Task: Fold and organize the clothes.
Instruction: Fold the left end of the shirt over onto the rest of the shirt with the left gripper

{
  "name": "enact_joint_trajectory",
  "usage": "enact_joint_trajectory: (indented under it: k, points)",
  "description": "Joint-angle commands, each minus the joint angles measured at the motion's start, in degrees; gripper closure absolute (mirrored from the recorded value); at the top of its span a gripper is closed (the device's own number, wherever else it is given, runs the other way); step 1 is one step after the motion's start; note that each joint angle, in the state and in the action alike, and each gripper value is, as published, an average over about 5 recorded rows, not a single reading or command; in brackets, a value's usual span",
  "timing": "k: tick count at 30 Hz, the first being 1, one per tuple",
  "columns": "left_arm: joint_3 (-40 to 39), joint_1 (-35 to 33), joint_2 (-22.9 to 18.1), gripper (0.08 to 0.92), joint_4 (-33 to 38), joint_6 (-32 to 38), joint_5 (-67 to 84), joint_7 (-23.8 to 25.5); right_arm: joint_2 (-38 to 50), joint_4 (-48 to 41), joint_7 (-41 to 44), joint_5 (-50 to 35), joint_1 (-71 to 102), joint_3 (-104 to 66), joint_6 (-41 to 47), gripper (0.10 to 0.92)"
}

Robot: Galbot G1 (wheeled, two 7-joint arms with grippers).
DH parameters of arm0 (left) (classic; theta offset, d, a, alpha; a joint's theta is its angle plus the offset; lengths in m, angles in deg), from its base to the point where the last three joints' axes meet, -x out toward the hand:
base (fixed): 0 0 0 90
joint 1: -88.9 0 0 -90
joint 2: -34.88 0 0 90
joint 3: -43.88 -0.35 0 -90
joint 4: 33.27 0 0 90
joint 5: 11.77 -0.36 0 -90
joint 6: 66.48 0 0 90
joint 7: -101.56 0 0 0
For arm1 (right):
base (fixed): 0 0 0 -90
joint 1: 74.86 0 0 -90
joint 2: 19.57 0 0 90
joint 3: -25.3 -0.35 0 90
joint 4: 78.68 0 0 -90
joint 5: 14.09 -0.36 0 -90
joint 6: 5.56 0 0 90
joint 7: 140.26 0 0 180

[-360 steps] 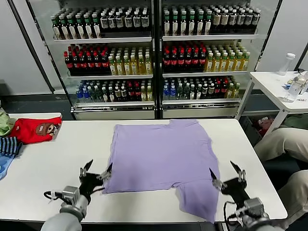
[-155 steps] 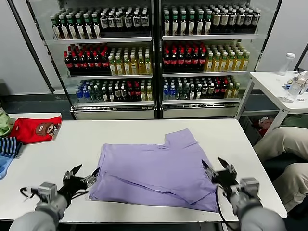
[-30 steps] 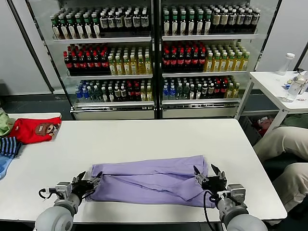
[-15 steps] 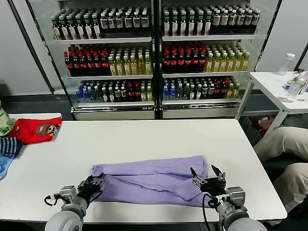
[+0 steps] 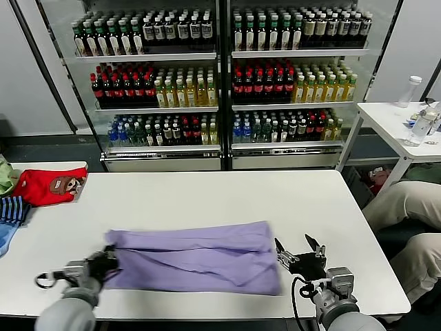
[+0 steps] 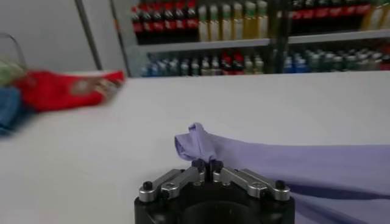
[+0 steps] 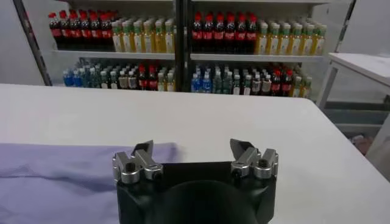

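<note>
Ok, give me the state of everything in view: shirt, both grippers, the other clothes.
lavender T-shirt: folded into a flat band, plain side up
left gripper: shut on the shirt's left end
right gripper: open, beside the shirt's right end
red garment: bunched, table's far left
striped garment: bunched beside it

Lavender T-shirt (image 5: 193,256), folded into a long band, flat on table (image 5: 207,196).
</note>
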Motion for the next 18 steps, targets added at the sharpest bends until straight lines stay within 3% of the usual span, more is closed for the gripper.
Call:
enact_joint_trajectory:
  k: [1,4,10,14,18]
  points:
    - [19.3,-3.4,7.4,0.893,1.5,0.1,-13.2,6.5,-0.4,-0.1,0.1,0.6,0.2,0.0,0.0,0.203]
    - [12.3,-3.2,4.7,0.893,7.5,0.0,-12.2,6.6,-0.5,-0.1,0.2,1.0,0.4,-0.3,0.0,0.203]
    - [-12.5,-1.1,-5.0,0.893,18.8,-0.1,-5.4,7.1,-0.6,0.3,0.2,1.1,1.5,-2.3,0.0,0.203]
    - [-23.8,2.6,-11.0,0.893,16.5,-0.1,-3.7,8.2,-0.8,0.8,0.2,1.2,2.5,-3.5,0.0,0.203]
    - [-26.8,6.8,-14.2,0.893,11.3,-0.1,-4.6,8.8,-1.1,1.3,0.2,1.4,3.2,-4.2,0.0,0.203]
